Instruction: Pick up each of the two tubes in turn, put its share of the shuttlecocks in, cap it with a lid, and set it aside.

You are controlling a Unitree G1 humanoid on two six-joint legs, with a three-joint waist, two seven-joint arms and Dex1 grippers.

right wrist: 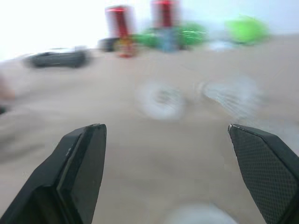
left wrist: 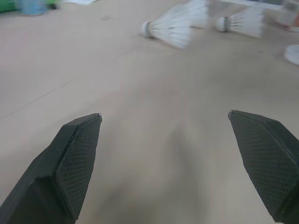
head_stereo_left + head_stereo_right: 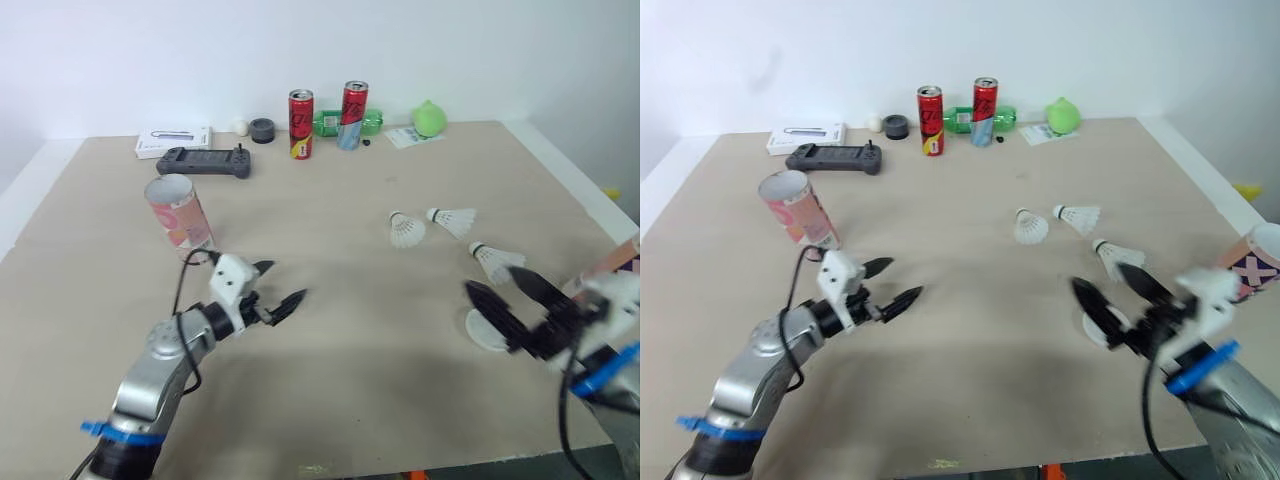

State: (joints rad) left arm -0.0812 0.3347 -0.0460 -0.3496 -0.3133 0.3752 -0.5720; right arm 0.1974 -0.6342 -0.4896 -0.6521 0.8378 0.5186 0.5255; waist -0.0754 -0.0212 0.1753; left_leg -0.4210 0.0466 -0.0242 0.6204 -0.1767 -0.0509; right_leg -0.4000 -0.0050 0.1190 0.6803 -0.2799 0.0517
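A pink patterned tube (image 3: 178, 212) stands upright and open-topped on the left of the tan table (image 3: 340, 400). My left gripper (image 3: 288, 280) hovers open just right of it, holding nothing. Three white shuttlecocks (image 3: 406, 229) (image 3: 452, 218) (image 3: 493, 260) lie on the right side. My right gripper (image 3: 490, 279) is open and empty above a flat white lid (image 3: 485, 332), close to the nearest shuttlecock. A second patterned tube (image 3: 1255, 262) shows at the right edge behind the right arm. The left wrist view looks between the open fingers (image 2: 70, 158) toward three shuttlecocks (image 2: 175, 28).
Along the back edge stand two red cans (image 3: 301, 123) (image 3: 353, 114), a green bottle (image 3: 330, 123), a green round object (image 3: 429, 118), a black controller (image 3: 205, 160), a white box (image 3: 174, 139) and a small dark cap (image 3: 262, 130). The table's right edge runs close to my right arm.
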